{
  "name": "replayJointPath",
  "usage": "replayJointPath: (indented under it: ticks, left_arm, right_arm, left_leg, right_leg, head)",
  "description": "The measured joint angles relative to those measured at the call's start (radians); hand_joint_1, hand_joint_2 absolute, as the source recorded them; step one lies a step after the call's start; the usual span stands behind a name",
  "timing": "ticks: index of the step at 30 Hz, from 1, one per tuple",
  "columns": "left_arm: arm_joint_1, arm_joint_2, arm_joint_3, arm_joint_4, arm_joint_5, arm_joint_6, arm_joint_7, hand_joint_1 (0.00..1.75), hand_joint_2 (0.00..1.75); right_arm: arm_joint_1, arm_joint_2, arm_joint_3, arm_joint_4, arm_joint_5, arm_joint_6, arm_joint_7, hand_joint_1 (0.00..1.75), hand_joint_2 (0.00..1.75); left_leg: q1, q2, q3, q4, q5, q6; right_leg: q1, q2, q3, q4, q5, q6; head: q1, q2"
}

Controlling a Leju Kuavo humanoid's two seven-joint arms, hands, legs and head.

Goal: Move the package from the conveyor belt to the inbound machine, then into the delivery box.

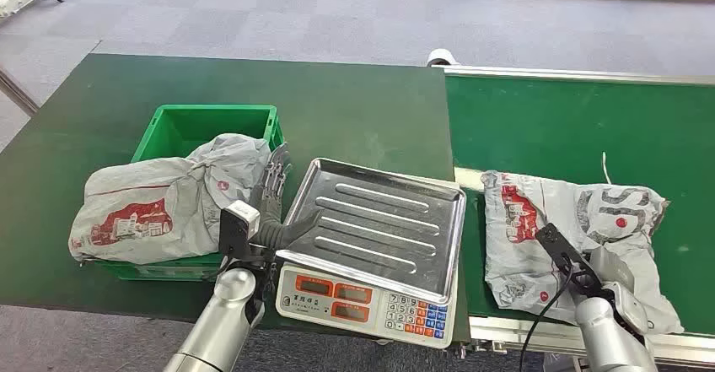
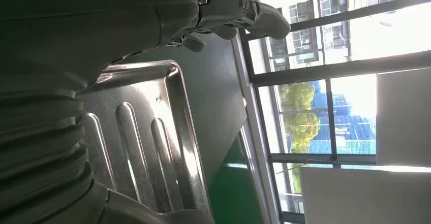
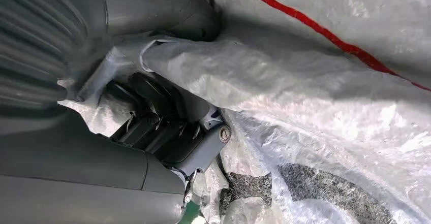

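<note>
One scale tray (image 1: 375, 220) separates crate (image 1: 181, 127) and package (image 1: 573, 237)

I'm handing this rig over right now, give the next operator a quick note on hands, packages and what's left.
Left hand: open, raised between the green crate and the scale's steel tray, holding nothing.
Right hand: its fingers grip the grey package lying on the conveyor belt.
Done: another grey package already sits on the crate.
Left: lift the belt package onto the tray, then move it to the crate.
</note>
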Motion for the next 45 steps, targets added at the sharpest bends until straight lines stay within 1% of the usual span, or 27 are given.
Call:
replayJointPath:
  ticks: [3, 5, 9, 11, 17, 19, 21, 27, 32, 34, 38, 40, 43, 45]
  left_arm:
    - [0.000, 0.000, 0.000, 0.000, -0.001, -0.001, 0.000, 0.00, 1.75]
    - [0.000, 0.000, 0.000, 0.000, -0.002, -0.001, 0.000, 0.00, 1.75]
    - [0.001, 0.000, 0.000, -0.004, -0.002, -0.002, 0.000, 0.00, 1.75]
    - [0.002, 0.000, 0.000, -0.008, -0.002, -0.002, 0.000, 0.00, 1.75]
    - [0.004, 0.000, 0.000, -0.015, -0.002, -0.002, 0.000, 0.00, 1.75]
    - [0.004, 0.000, 0.000, -0.016, -0.002, -0.002, 0.000, 0.00, 1.75]
    - [0.005, 0.000, 0.000, -0.017, -0.002, -0.003, 0.000, 0.00, 1.75]
    - [0.005, -0.001, 0.000, -0.014, 0.010, -0.008, 0.000, 0.00, 1.75]
    - [0.018, -0.012, 0.009, -0.025, 0.058, 0.011, 0.000, 0.00, 1.75]
    - [0.024, -0.018, 0.020, -0.031, 0.072, 0.018, 0.000, 0.00, 1.75]
    - [0.030, -0.026, 0.032, -0.039, 0.076, 0.023, 0.000, 0.00, 1.75]
    - [0.035, -0.028, 0.034, -0.048, 0.074, 0.039, 0.000, 0.00, 1.75]
    - [0.046, -0.033, 0.036, -0.069, 0.070, 0.083, 0.000, 0.00, 1.75]
    - [0.053, -0.040, 0.038, -0.082, 0.067, 0.141, 0.000, 0.00, 1.75]
  right_arm:
    - [0.006, 0.003, 0.000, -0.010, -0.012, -0.007, -0.010, 1.75, 1.75]
    - [0.013, 0.006, 0.000, -0.027, -0.040, -0.023, -0.034, 1.75, 1.75]
    - [0.030, 0.018, -0.012, -0.099, -0.130, -0.095, -0.132, 1.75, 1.75]
    - [0.033, 0.024, -0.018, -0.133, -0.153, -0.116, -0.161, 1.75, 1.75]
    - [0.042, 0.035, -0.024, -0.186, -0.166, -0.126, -0.174, 1.75, 1.75]
    - [0.048, 0.038, -0.028, -0.203, -0.187, -0.141, -0.199, 1.75, 1.75]
    - [0.060, 0.045, -0.035, -0.236, -0.235, -0.180, -0.255, 1.75, 1.75]
    - [0.115, 0.076, -0.067, -0.403, -0.441, -0.352, -0.480, 1.75, 1.75]
    - [0.196, 0.097, -0.064, -0.553, -0.561, -0.449, -0.601, 1.75, 1.75]
    - [0.224, 0.104, -0.059, -0.607, -0.587, -0.470, -0.623, 1.75, 1.75]
    - [0.253, 0.113, -0.054, -0.673, -0.597, -0.475, -0.631, 1.75, 1.75]
    - [0.263, 0.117, -0.049, -0.700, -0.604, -0.476, -0.639, 1.75, 1.75]
    - [0.278, 0.127, -0.035, -0.757, -0.617, -0.476, -0.653, 1.75, 1.75]
    - [0.289, 0.136, -0.023, -0.805, -0.624, -0.468, -0.652, 1.75, 1.75]
  left_leg:
    - [0.000, 0.000, 0.000, 0.000, 0.000, 0.000]
    - [0.000, 0.000, 0.000, 0.000, 0.000, 0.000]
    - [0.000, 0.000, 0.000, 0.000, 0.000, 0.000]
    - [0.000, 0.000, 0.000, 0.000, 0.000, 0.000]
    - [0.000, 0.000, 0.000, 0.000, 0.000, 0.000]
    - [0.000, 0.000, 0.000, 0.000, 0.000, 0.000]
    - [0.000, 0.000, 0.000, 0.000, 0.000, 0.000]
    - [0.000, 0.000, 0.000, 0.000, 0.000, 0.000]
    - [0.000, -0.001, -0.001, 0.000, -0.001, 0.000]
    - [0.000, -0.001, -0.001, 0.000, -0.001, 0.000]
    - [0.000, 0.000, -0.001, 0.000, -0.001, -0.001]
    - [0.000, 0.000, -0.001, 0.000, -0.001, -0.001]
    - [0.000, 0.000, 0.000, 0.000, -0.001, -0.001]
    - [0.000, -0.001, 0.000, 0.000, -0.001, -0.001]
  right_leg:
    - [0.000, 0.000, 0.000, 0.000, 0.000, 0.000]
    - [0.000, 0.000, 0.000, 0.000, 0.000, 0.000]
    - [0.000, 0.000, 0.000, 0.000, 0.000, 0.000]
    - [0.000, 0.000, 0.000, 0.000, 0.000, 0.000]
    - [0.000, 0.000, 0.000, 0.000, 0.000, 0.000]
    - [0.000, 0.000, 0.000, 0.000, 0.000, 0.000]
    - [0.000, 0.000, 0.000, 0.000, 0.000, 0.000]
    - [0.000, 0.000, -0.001, 0.000, 0.000, 0.000]
    - [0.000, -0.001, -0.001, 0.000, -0.002, 0.000]
    - [0.000, -0.001, -0.001, 0.000, -0.002, 0.000]
    - [0.000, 0.000, -0.001, 0.000, -0.002, 0.000]
    - [0.000, 0.000, -0.001, 0.000, -0.002, 0.000]
    - [0.000, 0.000, -0.001, 0.000, -0.002, 0.000]
    - [0.000, 0.000, -0.001, 0.000, -0.002, 0.000]
  head:
    - [0.000, 0.000]
    - [0.000, 0.000]
    - [0.000, 0.000]
    - [0.000, 0.000]
    - [0.000, 0.000]
    - [0.000, 0.000]
    - [0.000, 0.000]
    - [0.000, 0.000]
    - [0.000, 0.000]
    - [0.000, 0.000]
    - [0.000, 0.000]
    - [0.000, 0.000]
    - [0.000, 0.000]
    - [0.000, 0.000]
